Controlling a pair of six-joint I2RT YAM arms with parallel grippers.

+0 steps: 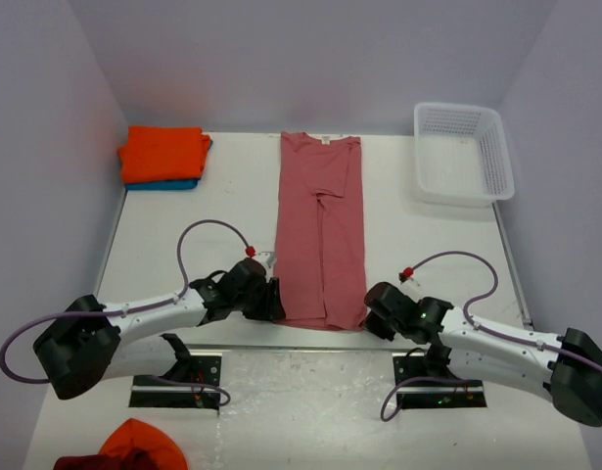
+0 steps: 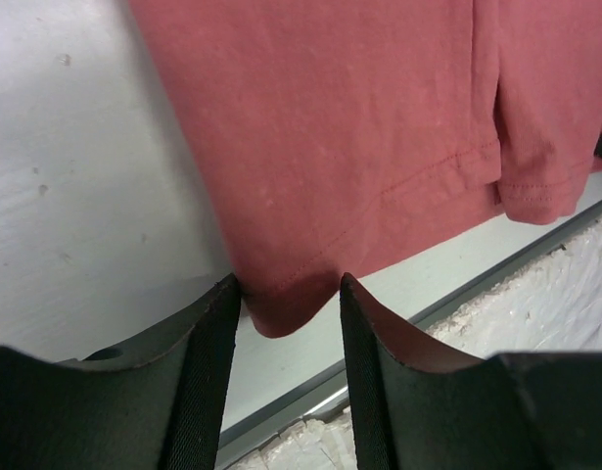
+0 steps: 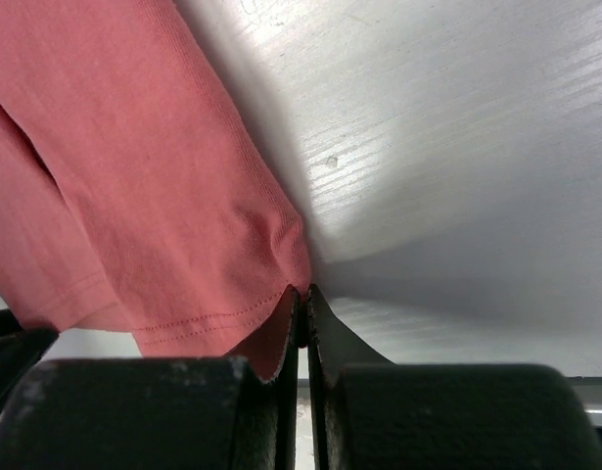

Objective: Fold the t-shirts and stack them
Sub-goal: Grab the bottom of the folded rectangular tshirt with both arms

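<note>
Wide white counter (image 1: 212, 206), and down its middle lies the salmon-red t-shirt (image 1: 320, 235), already narrowed into one long strip with the sleeves tucked in, collar at the far end, hem right at the near edge. The left arm (image 1: 144, 311) and the right arm (image 1: 496, 338) both reach in low, one to each side of that hem. Far right, a white basket (image 1: 457, 186) sits well apart from the action. Far left, the orange t-shirt (image 1: 163, 152) rests folded on top of the teal t-shirt (image 1: 173, 184), so that looks like the stack to join. A loose heap of clothes (image 1: 134, 446) shows at the very bottom of the overhead view. Now the small stuff: the right arm's jaws are together and clamped on the right hem corner (image 3: 242, 323), cloth pinched between them. The left arm's jaws stand apart, straddling the left hem corner (image 2: 281, 313), with cloth between them but nothing gripped. So, by my read, the crosswise fold is being set up. The next move calls for the left side to pinch its corner, then both arms lift evenly and carry the hem up toward the collar without skewing the strip.
</note>
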